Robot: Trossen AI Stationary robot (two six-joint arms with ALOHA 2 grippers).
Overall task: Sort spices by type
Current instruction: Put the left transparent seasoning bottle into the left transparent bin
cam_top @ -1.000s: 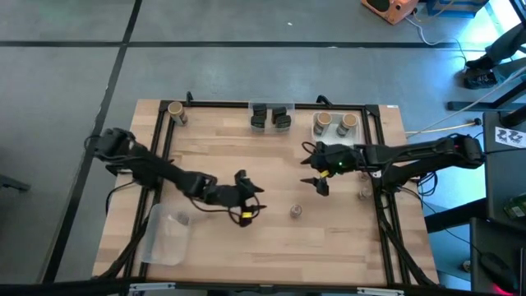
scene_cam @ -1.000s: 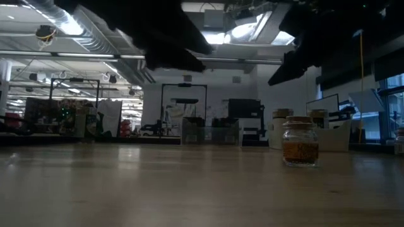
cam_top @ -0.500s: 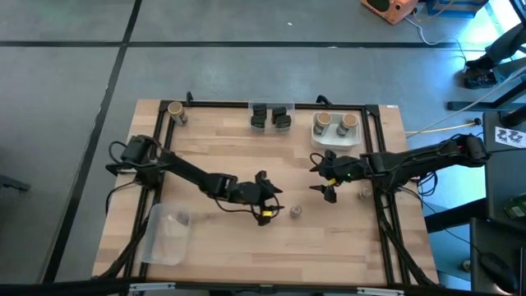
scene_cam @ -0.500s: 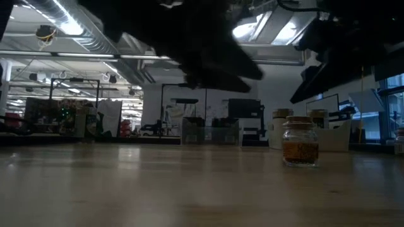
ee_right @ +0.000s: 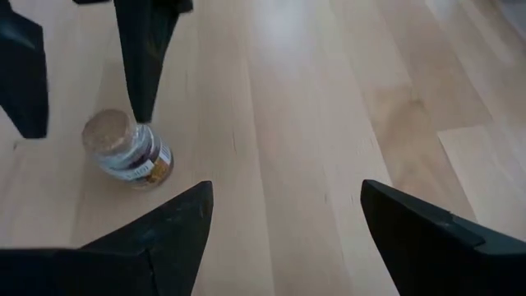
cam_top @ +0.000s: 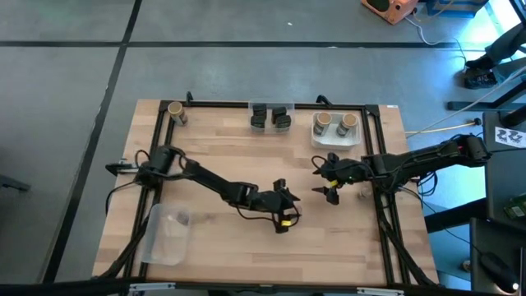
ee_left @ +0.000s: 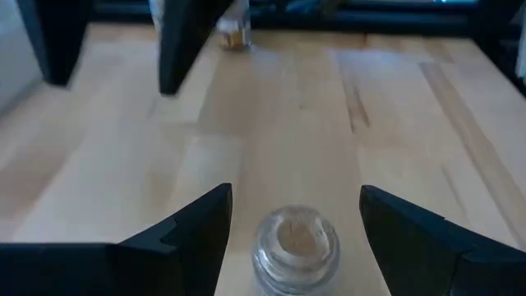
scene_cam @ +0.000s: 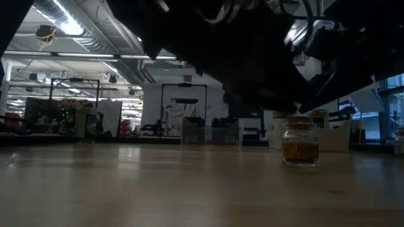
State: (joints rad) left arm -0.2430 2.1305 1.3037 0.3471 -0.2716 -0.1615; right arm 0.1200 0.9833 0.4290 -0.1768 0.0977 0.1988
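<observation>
A tiny brown-topped jar [ee_left: 296, 245] stands upright on the wood, between the open fingers of my left gripper [ee_left: 296, 197]. The fingers do not touch it. In the high view that gripper [cam_top: 289, 212] covers the jar. The low view shows the jar [scene_cam: 300, 142] under the dark arm. My right gripper [cam_top: 320, 181] hovers open a little to the jar's right, and its wrist view shows the jar [ee_right: 127, 152]. A second tiny jar [cam_top: 362, 195] stands by the right rail. At the far edge are two dark boxy jars [cam_top: 271, 117], one tan-topped jar [cam_top: 175, 111], and two more tan-topped jars [cam_top: 335, 123].
The two tan-topped jars at far right stand in a white tray [cam_top: 357, 138]. A shallow clear plastic tray [cam_top: 168, 234] lies at the near left corner. A black frame rail [cam_top: 382, 205] runs along the table's edges. Bare wood [cam_top: 222, 156] lies between the arms and the far row.
My left gripper has swept toward the table's right along the near middle. It now stands over the tiny jar, fingers either side of it. My right gripper has drifted a little toward the right edge. The jars have stayed where they were.
</observation>
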